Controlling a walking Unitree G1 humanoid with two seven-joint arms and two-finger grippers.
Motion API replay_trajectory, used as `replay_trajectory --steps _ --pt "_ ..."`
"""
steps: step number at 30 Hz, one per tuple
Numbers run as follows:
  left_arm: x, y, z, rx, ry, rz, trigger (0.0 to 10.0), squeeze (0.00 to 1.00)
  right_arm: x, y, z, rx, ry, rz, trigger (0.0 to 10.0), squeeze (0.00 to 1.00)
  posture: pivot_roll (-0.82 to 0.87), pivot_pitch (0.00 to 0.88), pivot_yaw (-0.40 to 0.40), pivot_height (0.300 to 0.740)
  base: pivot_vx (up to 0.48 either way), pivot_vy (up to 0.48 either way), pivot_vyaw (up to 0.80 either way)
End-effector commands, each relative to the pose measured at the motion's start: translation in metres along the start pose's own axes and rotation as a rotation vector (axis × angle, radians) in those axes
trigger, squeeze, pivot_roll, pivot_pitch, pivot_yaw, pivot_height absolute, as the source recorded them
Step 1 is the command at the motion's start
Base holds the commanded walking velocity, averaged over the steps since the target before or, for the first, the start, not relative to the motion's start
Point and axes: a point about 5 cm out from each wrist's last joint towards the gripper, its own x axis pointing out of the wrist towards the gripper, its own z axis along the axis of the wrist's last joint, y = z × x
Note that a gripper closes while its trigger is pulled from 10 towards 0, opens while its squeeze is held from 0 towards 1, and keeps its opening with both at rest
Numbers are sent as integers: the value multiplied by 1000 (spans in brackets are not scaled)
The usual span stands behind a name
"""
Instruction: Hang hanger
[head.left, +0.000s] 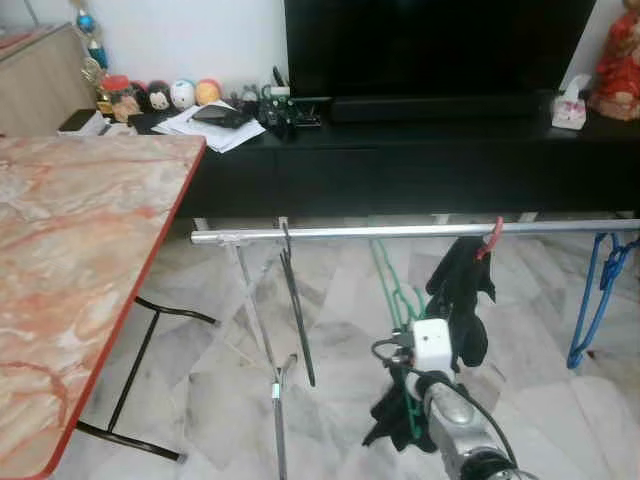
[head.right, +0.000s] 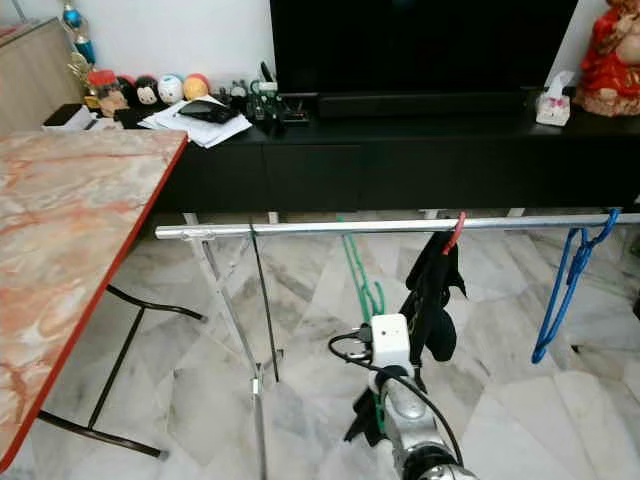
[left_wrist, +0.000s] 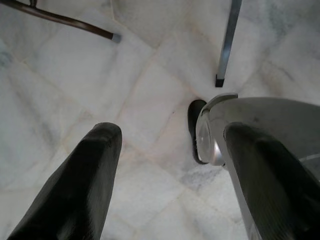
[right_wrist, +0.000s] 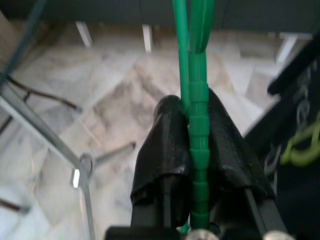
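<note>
Green plastic hanger (right_wrist: 196, 150) pinched between black fingers of right gripper (right_wrist: 192, 145), held below silver metal rail (head.left: 400, 231), beside black garment on red hook (head.left: 462, 290). Blue hanger (head.left: 600, 290) on rail further right. Left gripper (left_wrist: 170, 165) spread wide, empty, above marble floor (left_wrist: 150, 60).

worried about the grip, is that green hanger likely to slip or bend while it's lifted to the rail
The green hanger looks like thin plastic, so probably light and a little springy. Its ridged bar sits clamped between the right gripper fingers, which should resist sliding. Held low on one strand, it may swing near the silver rail.
</note>
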Motion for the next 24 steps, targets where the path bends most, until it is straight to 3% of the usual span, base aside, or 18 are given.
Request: replay_trajectory --steps 1,9,12,24 --pt "-1 1 -3 9 11 4 10000 0 7 -2 18 5 -51 -8 10000 0 7 0 42 740 0 0 0" --pt "0 1 -1 28 9 -5 10000 0 21 9 39 -57 -20 19 10000 0 13 0 43 740 0 0 0" --pt "0 1 -1 28 9 -5 10000 0 25 10 47 2 -35 17 10000 0 16 0 43 740 0 0 0" --pt "-1 3 -3 37 16 -2 10000 0 32 8 65 -7 -24 -29 10000 0 16 0 44 740 0 0 0"
